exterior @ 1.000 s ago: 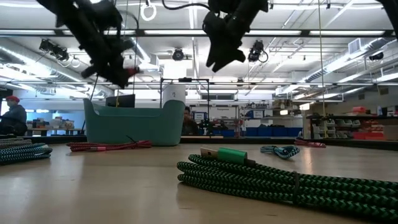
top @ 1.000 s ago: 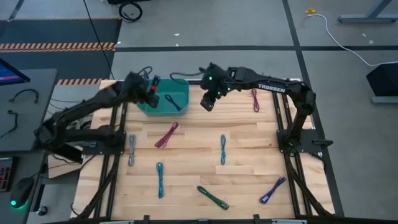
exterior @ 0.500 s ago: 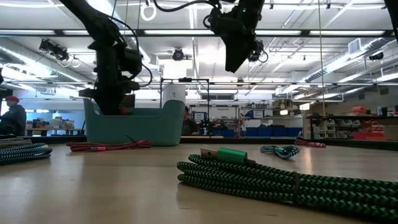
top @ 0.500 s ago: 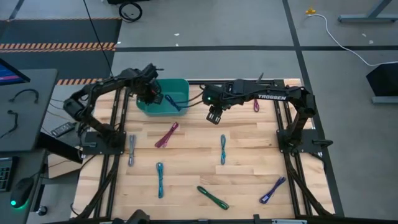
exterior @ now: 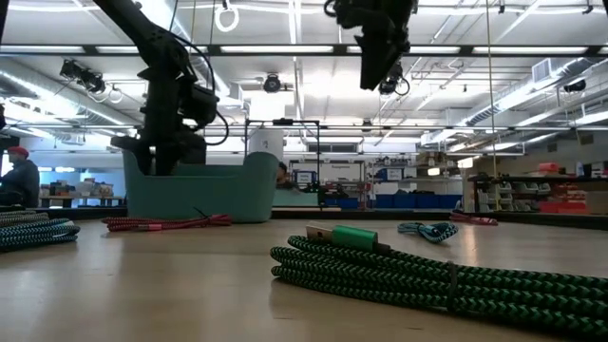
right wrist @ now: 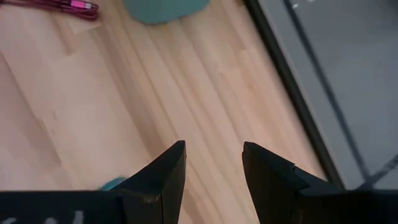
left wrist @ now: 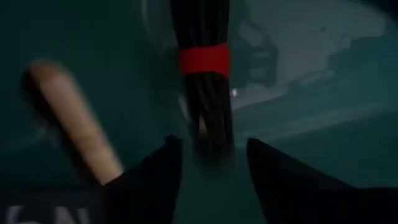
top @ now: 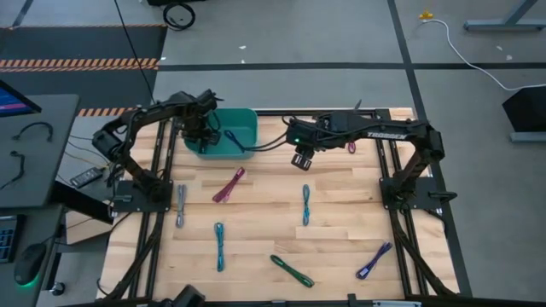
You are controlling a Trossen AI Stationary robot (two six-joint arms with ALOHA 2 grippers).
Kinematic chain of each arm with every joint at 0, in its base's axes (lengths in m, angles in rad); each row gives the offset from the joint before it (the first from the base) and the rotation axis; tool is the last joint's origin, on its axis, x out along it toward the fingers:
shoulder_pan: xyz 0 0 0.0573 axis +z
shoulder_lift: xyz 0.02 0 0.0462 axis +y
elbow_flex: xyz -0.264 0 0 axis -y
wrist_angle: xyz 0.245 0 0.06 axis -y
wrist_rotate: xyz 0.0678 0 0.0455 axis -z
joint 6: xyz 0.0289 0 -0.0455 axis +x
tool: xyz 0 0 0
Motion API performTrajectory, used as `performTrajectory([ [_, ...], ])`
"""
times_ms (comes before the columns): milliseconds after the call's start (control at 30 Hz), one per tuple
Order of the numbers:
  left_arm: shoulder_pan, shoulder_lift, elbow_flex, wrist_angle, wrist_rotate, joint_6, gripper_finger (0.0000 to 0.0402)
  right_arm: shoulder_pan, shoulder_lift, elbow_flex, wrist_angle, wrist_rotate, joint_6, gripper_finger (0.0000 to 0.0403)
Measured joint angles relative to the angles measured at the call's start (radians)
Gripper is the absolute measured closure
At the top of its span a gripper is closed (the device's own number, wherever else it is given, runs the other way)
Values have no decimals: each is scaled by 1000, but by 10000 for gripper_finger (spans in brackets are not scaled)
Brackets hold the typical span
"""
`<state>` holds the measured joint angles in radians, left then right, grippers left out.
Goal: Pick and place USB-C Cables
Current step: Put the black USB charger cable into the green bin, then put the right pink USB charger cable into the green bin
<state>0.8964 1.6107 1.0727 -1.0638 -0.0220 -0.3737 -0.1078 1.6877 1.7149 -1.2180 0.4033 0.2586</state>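
Note:
My left gripper (top: 205,135) reaches down into the teal bin (top: 247,119) at the table's far left. It is open. In the left wrist view a dark cable bundle with a red band (left wrist: 204,61) shows between my open fingers (left wrist: 211,146), with a gap on each side. A blue cable (top: 235,141) lies in the bin too. My right gripper (top: 302,159) hangs open over bare wood to the right of the bin, with nothing between its fingers (right wrist: 213,155). Several USB-C cables lie flat on the table.
On the wood lie magenta (top: 229,185), grey (top: 181,205), teal (top: 219,246), teal (top: 305,205), green (top: 292,270) and purple (top: 374,260) cables, and a magenta one (top: 351,136) at the far right. The green bundle (exterior: 418,271) fills the low view's foreground.
My left gripper has dropped from above the bin's rim down into the bin. My right gripper has gone toward the table's near and right edges, away from the bin, and has turned its fingers to point down.

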Motion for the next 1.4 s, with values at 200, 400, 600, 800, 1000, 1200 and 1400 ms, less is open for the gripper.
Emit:
performTrajectory([
  [200,12,-16,111,-134,-4,35,149,9,-69,-7,-6,49,-68,239],
  [400,-5,-72,259,-144,-7,45,159,-25,-189,-182,127,49,-131,239],
  [600,-45,-150,390,-145,-14,46,188,-75,-334,-467,379,-35,-129,239],
  [800,-112,-222,427,-138,-87,21,217,-117,-420,-685,644,-198,-48,239],
  [1000,-279,-276,427,-39,-243,46,243,-204,-458,-774,720,-330,148,239],
  [1200,-448,-274,427,130,-360,119,259,-403,-485,-773,481,-325,295,240],
  [1400,-553,-220,426,286,-370,149,260,-643,-421,-825,379,-352,301,237],
])
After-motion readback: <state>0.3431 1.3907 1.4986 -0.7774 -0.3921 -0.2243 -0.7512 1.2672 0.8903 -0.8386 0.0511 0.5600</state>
